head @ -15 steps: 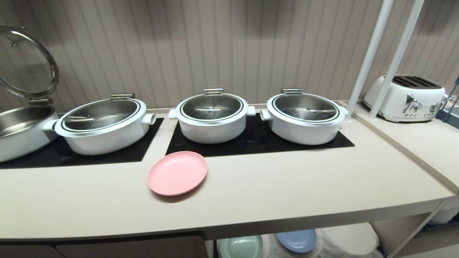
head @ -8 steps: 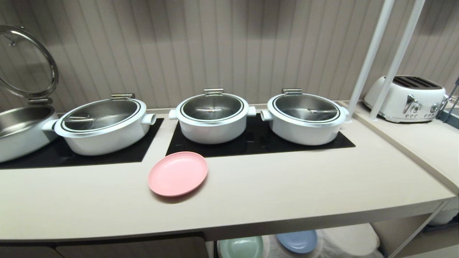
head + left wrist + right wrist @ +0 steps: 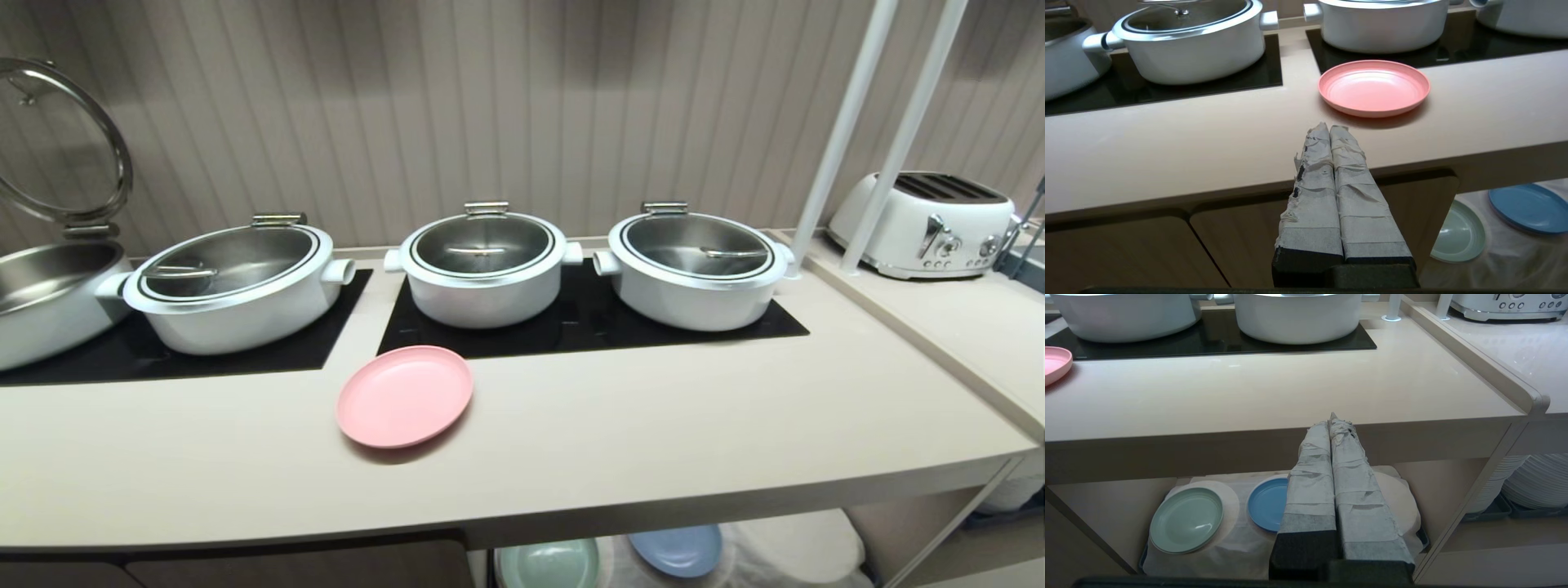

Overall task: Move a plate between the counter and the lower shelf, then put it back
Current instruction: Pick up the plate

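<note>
- You have the pink plate (image 3: 405, 396) lying flat on the counter (image 3: 653, 425), just in front of the gap between the two black hob panels (image 3: 588, 327), about midway along the counter and clear of its front edge.
- Your left gripper (image 3: 1329, 128) is clenched, its taped fingers pressed together with nothing between them; it points toward the counter's front edge, short of the plate and not touching it.
- Your right gripper (image 3: 1331, 418) is likewise clenched and empty, held in front of the counter's front edge, well to the right of the plate.
- On the lower shelf (image 3: 1237, 539), you can see a mint-green plate (image 3: 1186, 520) and a blue plate (image 3: 1267, 503) resting side by side on the white cloth.
- Three lidded white pots (image 3: 486, 265) stand on the hob panels behind the plate.
</note>
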Motion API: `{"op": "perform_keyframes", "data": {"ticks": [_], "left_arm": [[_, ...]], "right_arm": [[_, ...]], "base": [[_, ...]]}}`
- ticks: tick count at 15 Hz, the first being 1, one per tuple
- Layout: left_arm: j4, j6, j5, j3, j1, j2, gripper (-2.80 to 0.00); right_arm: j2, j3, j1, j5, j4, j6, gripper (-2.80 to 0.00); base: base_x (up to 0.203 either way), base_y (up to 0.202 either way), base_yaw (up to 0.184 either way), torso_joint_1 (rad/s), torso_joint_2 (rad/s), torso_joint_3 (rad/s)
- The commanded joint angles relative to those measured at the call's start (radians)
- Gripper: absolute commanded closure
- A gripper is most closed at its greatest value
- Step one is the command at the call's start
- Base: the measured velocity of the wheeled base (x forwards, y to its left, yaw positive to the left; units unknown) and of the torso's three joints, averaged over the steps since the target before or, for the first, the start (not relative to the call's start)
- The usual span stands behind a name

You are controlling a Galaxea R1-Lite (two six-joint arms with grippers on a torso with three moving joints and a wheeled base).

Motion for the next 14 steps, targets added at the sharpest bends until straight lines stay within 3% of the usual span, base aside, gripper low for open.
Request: {"op": "perform_keyframes", "data": {"ticks": [1,5,11,14], "left_arm": [[0.022,0.0,-0.003,-0.043,0.0,0.0,0.0],[0.177,-0.001,-0.005,-0.188,0.0,0.032,0.0],[0.201,-0.012,-0.002,-0.364,-0.006,0.325,0.0],[0.216,-0.048,0.002,-0.481,-0.004,0.49,0.0]], "right_arm": [[0.0,0.0,-0.001,0.0,0.0,0.0,0.0],[0.0,0.0,0.0,0.0,0.0,0.0,0.0],[0.0,0.0,0.0,0.0,0.0,0.0,0.0],[0.0,0.0,-0.001,0.0,0.0,0.0,0.0]], "base": [[0.0,0.0,0.0,0.0,0.0,0.0],[0.0,0.0,0.0,0.0,0.0,0.0],[0.0,0.0,0.0,0.0,0.0,0.0],[0.0,0.0,0.0,0.0,0.0,0.0]]}}
